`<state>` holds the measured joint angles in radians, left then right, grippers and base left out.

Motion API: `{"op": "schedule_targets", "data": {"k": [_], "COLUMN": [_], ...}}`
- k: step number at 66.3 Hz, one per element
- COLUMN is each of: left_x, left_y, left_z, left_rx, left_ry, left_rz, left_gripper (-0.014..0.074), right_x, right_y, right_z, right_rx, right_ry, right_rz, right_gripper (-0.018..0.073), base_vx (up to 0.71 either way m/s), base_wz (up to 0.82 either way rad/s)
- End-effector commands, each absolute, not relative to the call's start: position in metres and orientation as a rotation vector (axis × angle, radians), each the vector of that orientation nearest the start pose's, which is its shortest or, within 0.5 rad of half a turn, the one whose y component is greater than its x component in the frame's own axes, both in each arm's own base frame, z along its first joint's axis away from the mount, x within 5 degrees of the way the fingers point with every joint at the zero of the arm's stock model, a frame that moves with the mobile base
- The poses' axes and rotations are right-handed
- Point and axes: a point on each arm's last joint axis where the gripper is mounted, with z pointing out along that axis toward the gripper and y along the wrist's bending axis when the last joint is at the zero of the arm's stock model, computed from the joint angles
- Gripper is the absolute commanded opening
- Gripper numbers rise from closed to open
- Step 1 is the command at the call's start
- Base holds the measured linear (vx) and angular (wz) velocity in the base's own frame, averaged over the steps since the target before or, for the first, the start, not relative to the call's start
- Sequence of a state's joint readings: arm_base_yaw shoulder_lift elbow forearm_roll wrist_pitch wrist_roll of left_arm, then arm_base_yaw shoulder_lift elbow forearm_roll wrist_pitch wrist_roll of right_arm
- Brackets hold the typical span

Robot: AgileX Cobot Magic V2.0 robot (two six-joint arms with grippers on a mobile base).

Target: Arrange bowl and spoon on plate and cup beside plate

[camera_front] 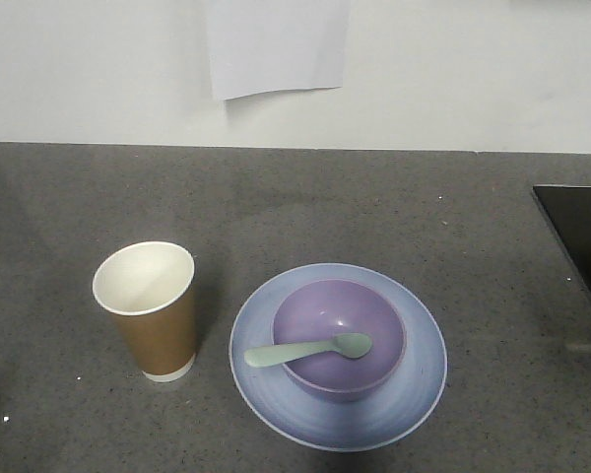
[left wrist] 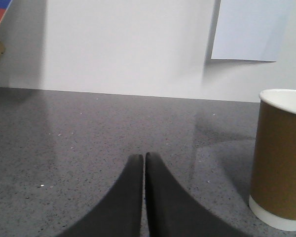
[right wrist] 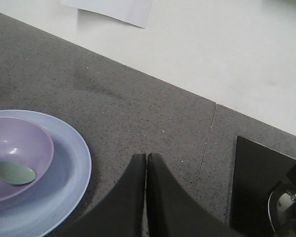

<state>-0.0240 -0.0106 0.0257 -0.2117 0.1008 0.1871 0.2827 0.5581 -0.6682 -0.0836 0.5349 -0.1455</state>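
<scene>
The pale blue plate point(camera_front: 414, 394) lies on the dark counter, with the purple bowl point(camera_front: 315, 310) standing on it. The mint-green spoon point(camera_front: 305, 350) rests across the bowl, scoop inside and handle sticking out over the left rim. The brown paper cup point(camera_front: 148, 315) stands upright just left of the plate. In the left wrist view my left gripper point(left wrist: 144, 157) is shut and empty, low over the counter, with the cup point(left wrist: 278, 163) to its right. My right gripper point(right wrist: 146, 157) is shut and empty, right of the plate point(right wrist: 71, 173), bowl point(right wrist: 19, 143) and spoon point(right wrist: 15, 173). Neither gripper shows in the front view.
A black panel point(camera_front: 581, 232) is set into the counter at the right edge, also the black panel point(right wrist: 256, 182) in the right wrist view. A white wall with a sheet of paper point(camera_front: 276, 44) backs the counter.
</scene>
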Motion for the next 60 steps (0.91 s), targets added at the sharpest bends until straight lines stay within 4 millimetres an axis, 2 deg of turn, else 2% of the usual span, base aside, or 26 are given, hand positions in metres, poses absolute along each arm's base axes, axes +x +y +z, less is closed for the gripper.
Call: {"op": "schedule_targets", "data": {"k": [1, 60], "left_x": [0.0565, 0.0565], "left_y": [-0.0019, -0.0019], "left_z": [0.1953, 0.1953], "left_rx": [-0.003, -0.003], "left_ry": [1.529, 1.529], "left_rz": [-0.052, -0.052], "left_gripper": [-0.0007, -0.0006], "right_x": [0.1065, 0.1069], "right_y": [0.0263, 0.0249], "right_z": [0.3604, 0.3610], "right_rx": [-0.428, -0.442], "right_ry": [1.764, 1.754], "right_rz": [-0.007, -0.043], "right_gripper": [-0.0004, -0.0004], "base_vx": [0.00, 0.00], "base_wz": [0.00, 0.00]}}
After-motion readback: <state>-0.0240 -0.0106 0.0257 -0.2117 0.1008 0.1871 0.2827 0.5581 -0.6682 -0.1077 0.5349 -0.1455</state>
